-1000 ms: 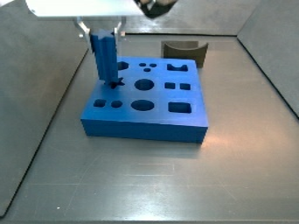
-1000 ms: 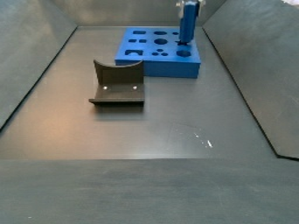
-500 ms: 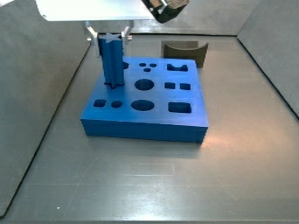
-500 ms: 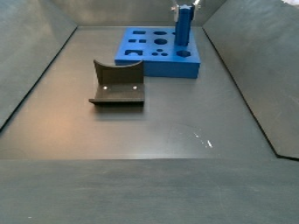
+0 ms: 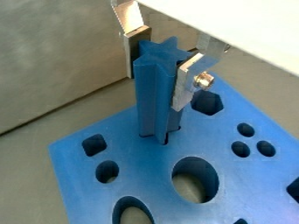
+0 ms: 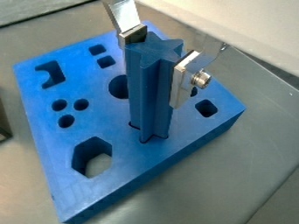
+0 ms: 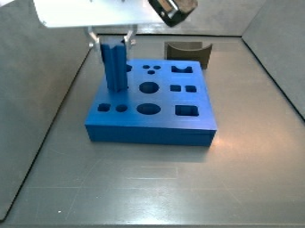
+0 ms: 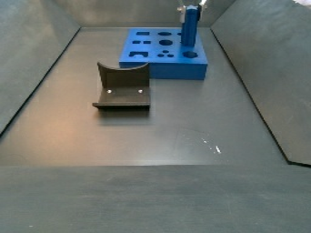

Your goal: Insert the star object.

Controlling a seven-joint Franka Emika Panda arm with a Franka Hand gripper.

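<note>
My gripper (image 5: pixel 162 61) sits over the block's edge, its fingers (image 6: pixel 184 77) flanking the upright star object (image 6: pixel 149 87), which stands in the blue block (image 7: pixel 155 111) and blocks passage across that edge. Rest of the block top is low and open above. The dark curved piece (image 8: pixel 122 88) stands close by on the floor (image 8: pixel 183 136); a little bare floor lies between it and the block. Sloped walls (image 8: pixel 36 73) bound both sides.

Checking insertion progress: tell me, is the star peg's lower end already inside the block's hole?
Yes: gripper holds the star object upright, foot sunk into the blue block.
</note>
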